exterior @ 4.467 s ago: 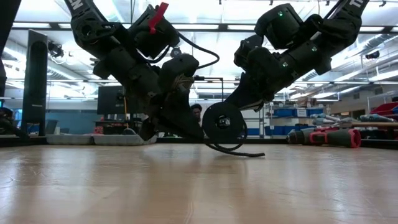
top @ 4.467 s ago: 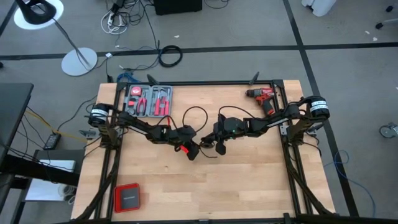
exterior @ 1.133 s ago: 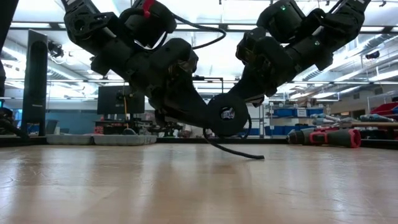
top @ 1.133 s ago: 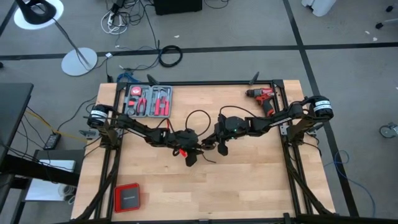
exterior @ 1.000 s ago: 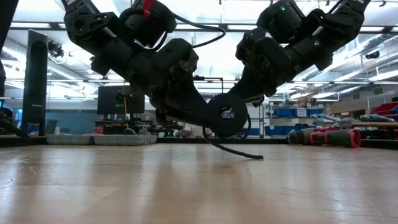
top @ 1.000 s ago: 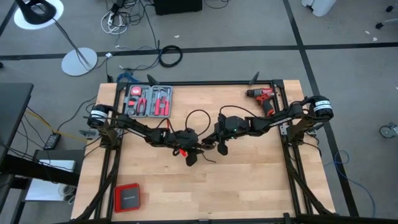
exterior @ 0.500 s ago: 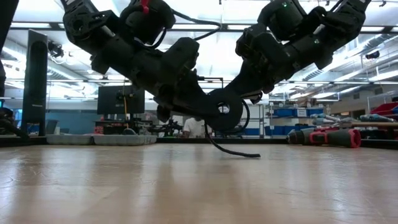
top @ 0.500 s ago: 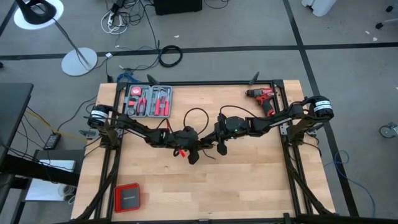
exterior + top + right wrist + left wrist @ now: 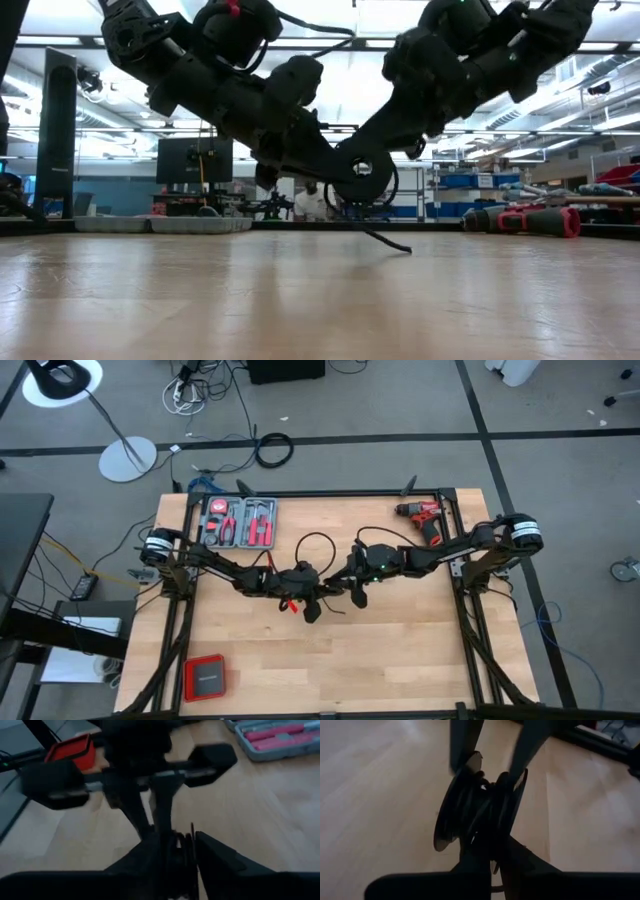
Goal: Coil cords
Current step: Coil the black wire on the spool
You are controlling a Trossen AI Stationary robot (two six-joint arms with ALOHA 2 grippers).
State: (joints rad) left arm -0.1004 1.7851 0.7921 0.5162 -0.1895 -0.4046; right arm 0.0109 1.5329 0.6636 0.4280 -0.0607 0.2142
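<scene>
Above mid-table point(image 9: 400, 640), we see the left pincer point(image 9: 313, 607) clenched on the coiled cord point(image 9: 475, 815); the right pincer point(image 9: 352, 596) touches it, partly spread.

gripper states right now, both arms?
Left gripper: shut on the coiled cord, mid-table.
Right gripper: next to the left one at the coil; partly open.
</scene>
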